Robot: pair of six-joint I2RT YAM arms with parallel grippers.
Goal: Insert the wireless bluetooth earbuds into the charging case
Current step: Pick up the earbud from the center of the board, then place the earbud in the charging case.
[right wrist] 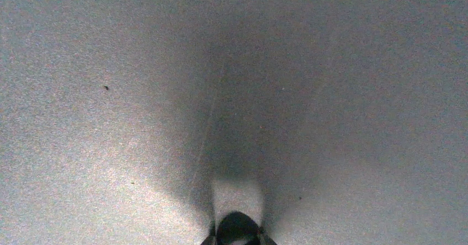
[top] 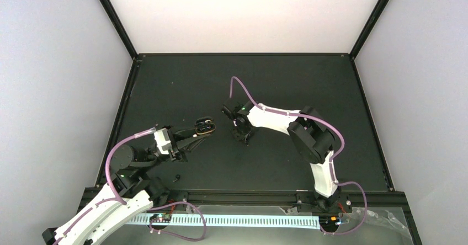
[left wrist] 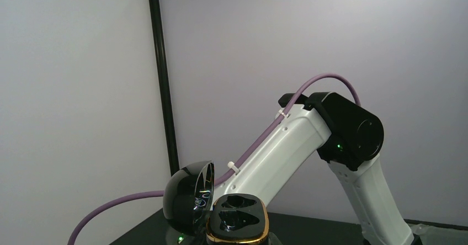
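Observation:
My left gripper (top: 197, 131) is shut on the black charging case (top: 205, 126) and holds it above the table at centre left. In the left wrist view the case (left wrist: 237, 218) has a gold rim, its glossy lid (left wrist: 189, 203) stands open to the left, and both sockets are empty. My own fingers are hidden below the case there. My right gripper (top: 241, 135) points down at the table just right of the case. In the right wrist view a small black earbud (right wrist: 236, 228) sits pinched between its fingertips, close over the mat. No white earbuds are in view.
A tiny black object (top: 176, 177), perhaps another earbud, lies on the black mat (top: 287, 85) near the front edge by the left arm. The right arm's white link (left wrist: 287, 145) and purple cable (left wrist: 110, 206) fill the space behind the case. Grey walls enclose the table.

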